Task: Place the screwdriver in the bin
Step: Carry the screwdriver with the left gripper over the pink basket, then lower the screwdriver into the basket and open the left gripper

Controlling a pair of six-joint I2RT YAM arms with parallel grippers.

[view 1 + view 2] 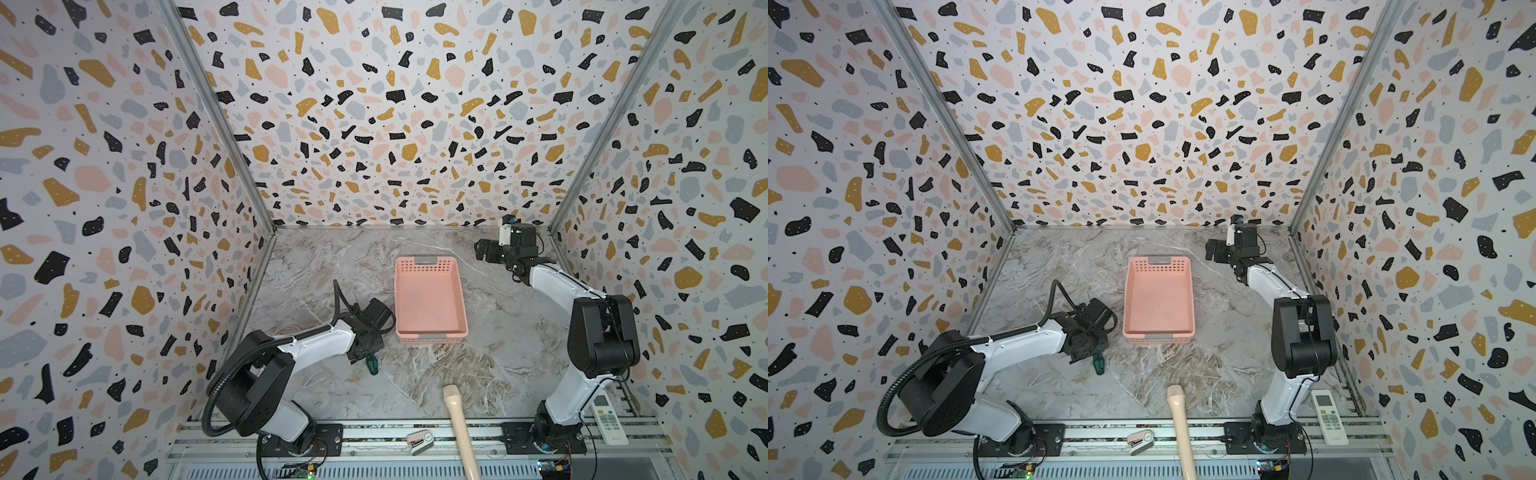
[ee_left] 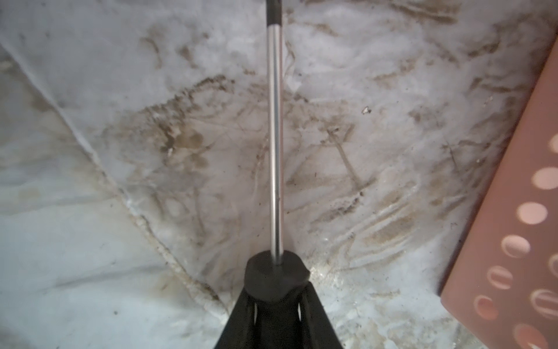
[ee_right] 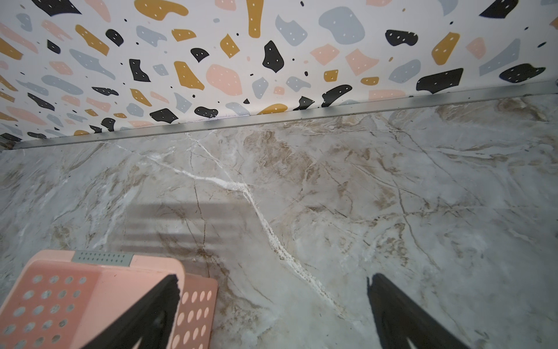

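Left of the bin, on the near half of the table [image 1: 415, 374]: my left hand [image 1: 365, 353] sits low, its 2 fingers [image 2: 241, 323] pinched on the screwdriver [image 1: 371, 365].
Grip: fingertips meet on the black collar of the handle; the bright shaft [image 2: 276, 136] runs straight out from them over the marbled surface.
Screwdriver: outside the bin [image 1: 432, 338], near its near left corner, green handle end pointing toward the near edge.
Lift: I cannot tell whether it is clear of the table.
Right hand [image 3: 271, 287]: fingers spread wide, holding nothing, by the bin's far right corner.
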